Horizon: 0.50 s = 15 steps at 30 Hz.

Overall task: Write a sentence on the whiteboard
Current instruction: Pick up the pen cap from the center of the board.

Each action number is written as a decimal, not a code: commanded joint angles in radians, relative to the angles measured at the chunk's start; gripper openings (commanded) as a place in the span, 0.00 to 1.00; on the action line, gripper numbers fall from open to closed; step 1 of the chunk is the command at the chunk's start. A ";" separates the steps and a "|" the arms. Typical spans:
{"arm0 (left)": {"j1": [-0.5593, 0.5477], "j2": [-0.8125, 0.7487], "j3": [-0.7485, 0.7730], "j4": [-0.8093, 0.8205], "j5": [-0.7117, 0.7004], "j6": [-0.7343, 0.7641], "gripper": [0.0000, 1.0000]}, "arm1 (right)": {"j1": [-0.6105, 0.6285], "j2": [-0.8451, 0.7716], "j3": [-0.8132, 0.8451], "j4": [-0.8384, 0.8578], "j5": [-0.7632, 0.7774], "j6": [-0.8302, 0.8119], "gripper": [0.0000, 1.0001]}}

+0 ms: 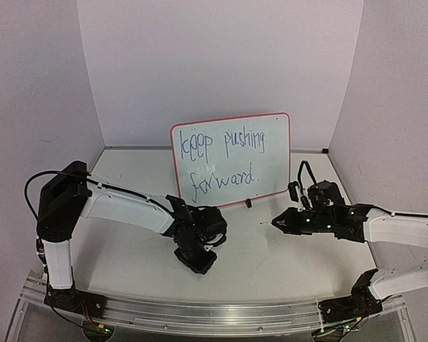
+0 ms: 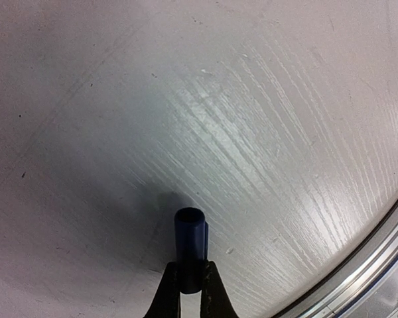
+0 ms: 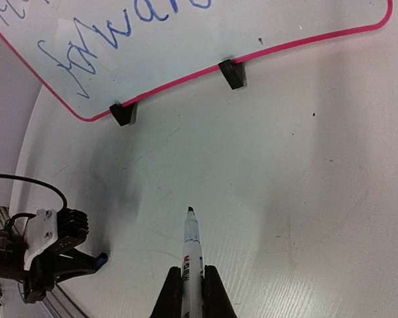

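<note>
White table [image 1: 271, 263], whiteboard [image 1: 274, 160] at twelve o'clock bearing the sentence [image 1: 225, 179]. Right gripper [image 3: 192, 281] clamps a probably light, slippery marker [image 3: 191, 242] mid-barrel; left gripper [image 2: 192, 277] clamps its cap [image 2: 190, 238].

You have a table [image 2: 265, 132] with a white, matt top carrying a fine wood-grain texture and scattered scuffs. The whiteboard [image 3: 265, 26] face reads smooth and glossy; its clip feet [image 3: 233, 73] look like matt black plastic. The cap [image 2: 190, 248] is glossy dark-blue plastic, the marker [image 3: 192, 255] barrel smooth white plastic. Your front rail [image 1: 221, 313] is brushed metal.
</note>
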 commanded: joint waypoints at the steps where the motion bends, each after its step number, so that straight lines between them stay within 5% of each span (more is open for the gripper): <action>1: -0.007 -0.014 -0.064 0.034 -0.063 0.022 0.00 | -0.026 -0.012 0.043 0.004 -0.220 -0.096 0.00; 8: -0.007 -0.182 -0.203 0.249 -0.073 0.086 0.00 | -0.149 0.002 0.051 -0.040 -0.654 -0.148 0.00; 15: -0.025 -0.297 -0.302 0.483 0.089 0.191 0.00 | -0.149 0.121 0.126 -0.138 -0.926 -0.193 0.00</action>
